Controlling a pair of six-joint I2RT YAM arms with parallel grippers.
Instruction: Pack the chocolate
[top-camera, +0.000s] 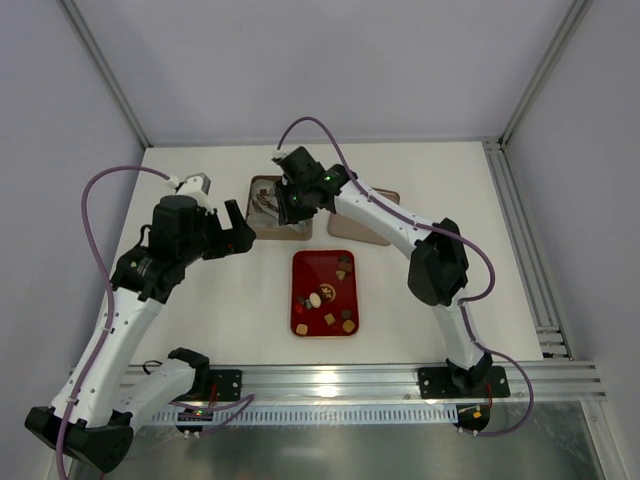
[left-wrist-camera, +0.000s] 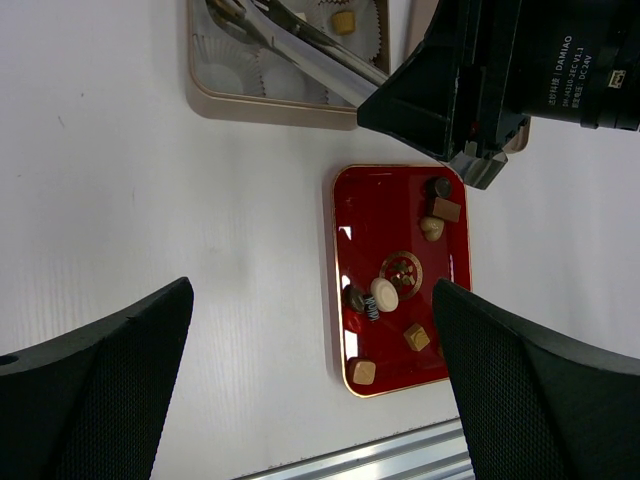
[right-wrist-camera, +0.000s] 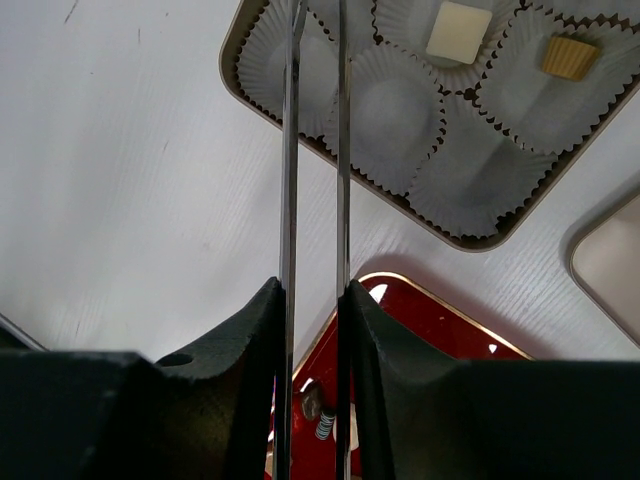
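Both of my arms reach out over the white surface (top-camera: 230, 300), and my right forearm hides part of the packing box from above. I judge the step in hand to be the run between tray and box, with little of the packing done. My right gripper (right-wrist-camera: 312, 300) is closed around a pair of metal tongs (right-wrist-camera: 291, 150), whose blades point over the cups at 1 end of the gold-rimmed box (right-wrist-camera: 470, 238). I see nothing between the blades, though their tips run out of my wrist view. My left gripper (left-wrist-camera: 312, 300) hangs wide open and holds nothing, near the left side of the red tray (left-wrist-camera: 370, 210). A tan lid-like panel (right-wrist-camera: 610, 265) lies just beside the box, clear of the path. The tray lies near the box, on my side of it, and carries most of the chocolate, about 12 pieces. Only 2 sit in the white paper cups (right-wrist-camera: 395, 110): a cream square (right-wrist-camera: 458, 32) and a tan piece (right-wrist-camera: 568, 57) next to it. The next move calls for carrying the tongs over the tray, lowering the blades astride 1 piece, say the cream round (left-wrist-camera: 384, 293), and squeezing gently so it does not flick away. What may hinder is crowding: a dark piece (left-wrist-camera: 355, 298) and a small striped one (left-wrist-camera: 372, 313) lie close against that cream round.
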